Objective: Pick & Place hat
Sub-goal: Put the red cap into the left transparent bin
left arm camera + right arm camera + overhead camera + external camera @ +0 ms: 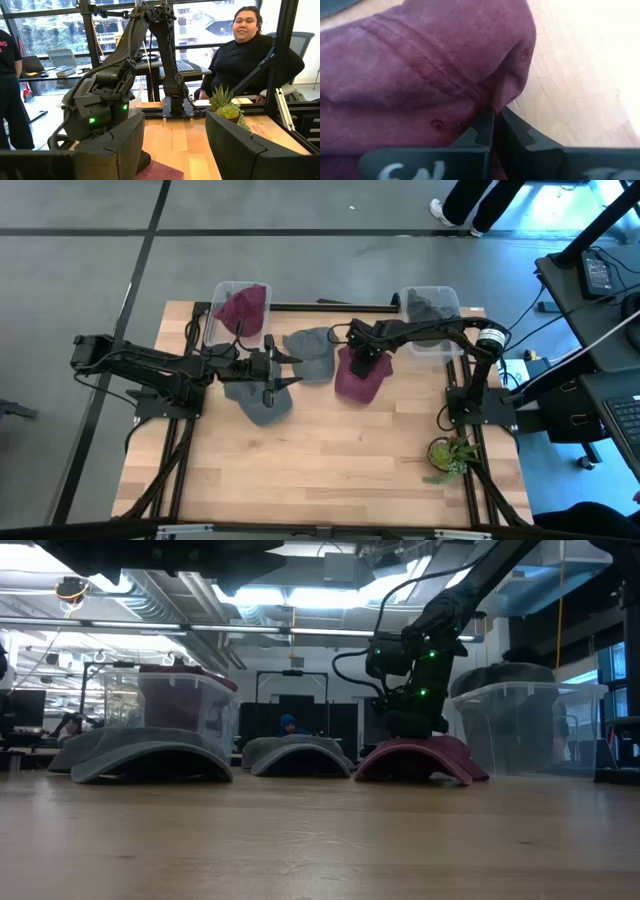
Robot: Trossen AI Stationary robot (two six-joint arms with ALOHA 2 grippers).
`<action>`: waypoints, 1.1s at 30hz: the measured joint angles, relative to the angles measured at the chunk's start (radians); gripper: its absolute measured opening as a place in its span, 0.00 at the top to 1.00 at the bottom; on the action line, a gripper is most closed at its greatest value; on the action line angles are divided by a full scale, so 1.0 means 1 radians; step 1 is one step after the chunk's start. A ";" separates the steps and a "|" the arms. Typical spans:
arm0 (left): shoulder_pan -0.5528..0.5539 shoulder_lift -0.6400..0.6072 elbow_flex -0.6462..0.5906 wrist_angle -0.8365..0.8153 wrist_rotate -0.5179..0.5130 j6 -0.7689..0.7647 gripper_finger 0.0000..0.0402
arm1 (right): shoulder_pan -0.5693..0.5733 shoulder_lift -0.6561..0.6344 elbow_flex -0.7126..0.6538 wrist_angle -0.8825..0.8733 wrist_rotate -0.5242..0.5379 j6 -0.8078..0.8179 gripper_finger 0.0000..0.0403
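1. A maroon hat lies flat on the wooden table, right of centre and just in front of the clear bin on the right. The overhead view shows it stretched from the far edge toward the near edge, wider at the near end. The low view shows it as a shallow dome resting on the tabletop.

2. The right gripper sits directly on top of this hat, at its far end. The right wrist view shows the two dark fingers pressed together, with a fold of the maroon fabric caught between their tips. The hat therefore lies straight below and ahead of the jaws, already pinched, and not yet raised off the wood.

3. The relation that matters next, as a judgement: the hat needs to go straight up off the table, then toward the left gripper and the left bin, which already holds something maroon.

4. A grey hat lies just to the left of the maroon one, close to touching it.

5. The left gripper hangs over a second grey hat left of centre. Its wide fingers stand apart and hold nothing.

6. A clear bin on the left holds maroon fabric.

7. A small potted plant stands near the table's right front corner.

8. A seated person shows beyond the table.
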 joint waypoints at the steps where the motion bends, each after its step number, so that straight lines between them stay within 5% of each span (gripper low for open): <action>1: 0.000 0.000 0.000 0.000 0.000 0.000 0.48 | 0.012 -0.010 0.003 -0.013 0.018 0.000 0.95; 20: 0.000 0.000 0.000 0.000 0.000 0.000 0.48 | 0.246 -0.348 0.069 -0.091 0.145 0.019 0.99; 33: 0.000 0.000 0.000 0.000 0.000 0.000 0.48 | 0.284 -0.616 0.069 -0.143 0.261 0.029 0.99</action>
